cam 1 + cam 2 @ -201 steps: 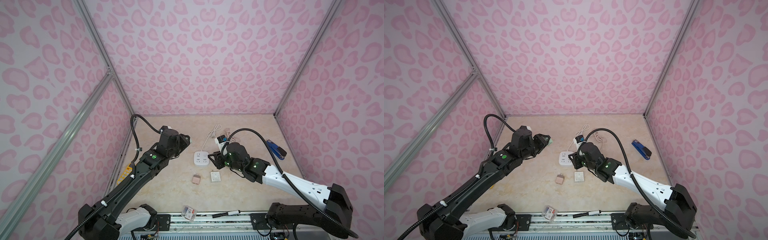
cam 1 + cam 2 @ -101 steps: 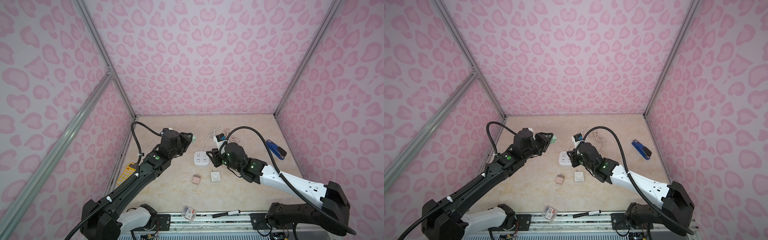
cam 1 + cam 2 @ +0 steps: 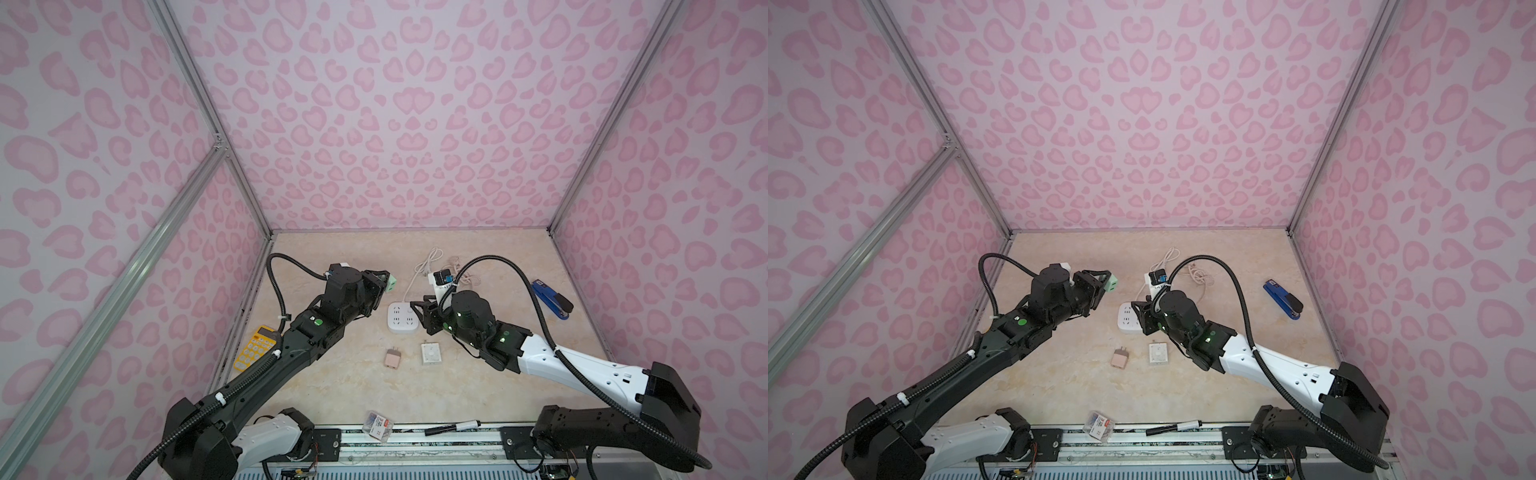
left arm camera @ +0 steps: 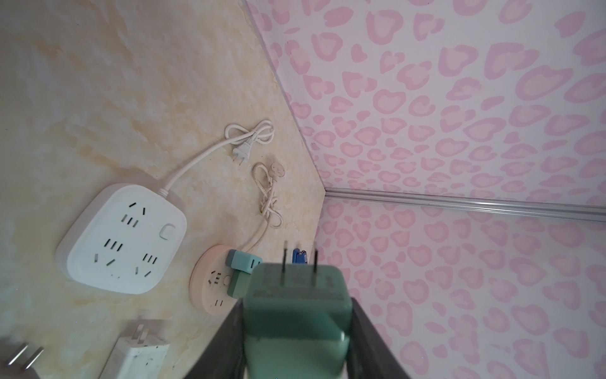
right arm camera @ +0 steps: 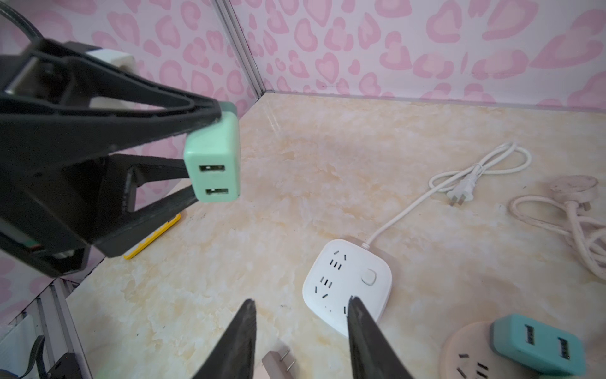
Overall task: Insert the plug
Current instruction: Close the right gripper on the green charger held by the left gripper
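A mint-green plug (image 4: 296,305) with two metal prongs is clamped in my left gripper (image 4: 296,328), held in the air. In both top views the plug (image 3: 385,280) (image 3: 1111,282) hangs left of and beyond the white square power strip (image 3: 402,318) (image 3: 1128,318). The right wrist view shows the plug (image 5: 213,164) from its side with two USB ports. My right gripper (image 5: 300,306) stands open and empty high over the near edge of the white strip (image 5: 347,282). In a top view the right gripper (image 3: 420,309) is at the strip's right side.
A round pinkish power strip (image 4: 213,288) carries a teal adapter (image 4: 242,262). A pink plug (image 3: 392,358) and a white plug (image 3: 431,353) lie on the table nearer the front. Also here are a blue stapler (image 3: 550,299), a yellow calculator (image 3: 254,348), coiled cords (image 5: 482,170) and a marker (image 3: 453,427).
My left gripper has carried the green plug slightly to the right and nearer the front. The right gripper has edged left toward the white strip.
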`<state>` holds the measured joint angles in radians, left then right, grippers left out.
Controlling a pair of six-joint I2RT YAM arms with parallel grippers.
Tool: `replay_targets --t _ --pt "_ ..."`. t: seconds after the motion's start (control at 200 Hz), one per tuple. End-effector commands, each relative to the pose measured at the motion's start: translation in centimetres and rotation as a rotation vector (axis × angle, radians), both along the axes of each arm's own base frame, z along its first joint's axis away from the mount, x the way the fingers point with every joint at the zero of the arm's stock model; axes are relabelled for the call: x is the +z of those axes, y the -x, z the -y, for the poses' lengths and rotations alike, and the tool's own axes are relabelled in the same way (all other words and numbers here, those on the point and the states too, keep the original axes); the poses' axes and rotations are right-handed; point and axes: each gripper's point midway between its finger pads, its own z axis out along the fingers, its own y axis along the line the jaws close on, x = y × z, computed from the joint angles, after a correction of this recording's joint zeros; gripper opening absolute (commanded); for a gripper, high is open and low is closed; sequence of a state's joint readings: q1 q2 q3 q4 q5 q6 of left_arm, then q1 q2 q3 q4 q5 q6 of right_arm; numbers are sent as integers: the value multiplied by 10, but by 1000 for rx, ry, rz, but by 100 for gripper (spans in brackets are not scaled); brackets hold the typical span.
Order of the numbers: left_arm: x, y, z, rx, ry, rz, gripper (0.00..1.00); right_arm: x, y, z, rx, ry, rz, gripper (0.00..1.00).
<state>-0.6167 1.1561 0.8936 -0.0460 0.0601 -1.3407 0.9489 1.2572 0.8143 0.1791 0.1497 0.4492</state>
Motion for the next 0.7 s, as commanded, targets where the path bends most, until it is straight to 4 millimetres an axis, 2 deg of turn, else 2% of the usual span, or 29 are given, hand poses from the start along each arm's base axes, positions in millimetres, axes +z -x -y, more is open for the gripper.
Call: replay_targets --t 0.0,0.055,0.12,0.275,0.695 --pt "22 -3 3 13 70 62 3 28 0 -8 24 -97 75 51" --pt "22 -2 4 13 74 61 3 32 1 -12 35 -106 90 57" --pt "22 -1 5 17 81 58 3 36 1 -15 36 -120 109 59" --pt "14 -2 5 37 114 40 3 47 2 -23 33 -182 158 47" --pt "23 -3 16 -5 150 75 3 49 -8 -47 57 -182 170 46"
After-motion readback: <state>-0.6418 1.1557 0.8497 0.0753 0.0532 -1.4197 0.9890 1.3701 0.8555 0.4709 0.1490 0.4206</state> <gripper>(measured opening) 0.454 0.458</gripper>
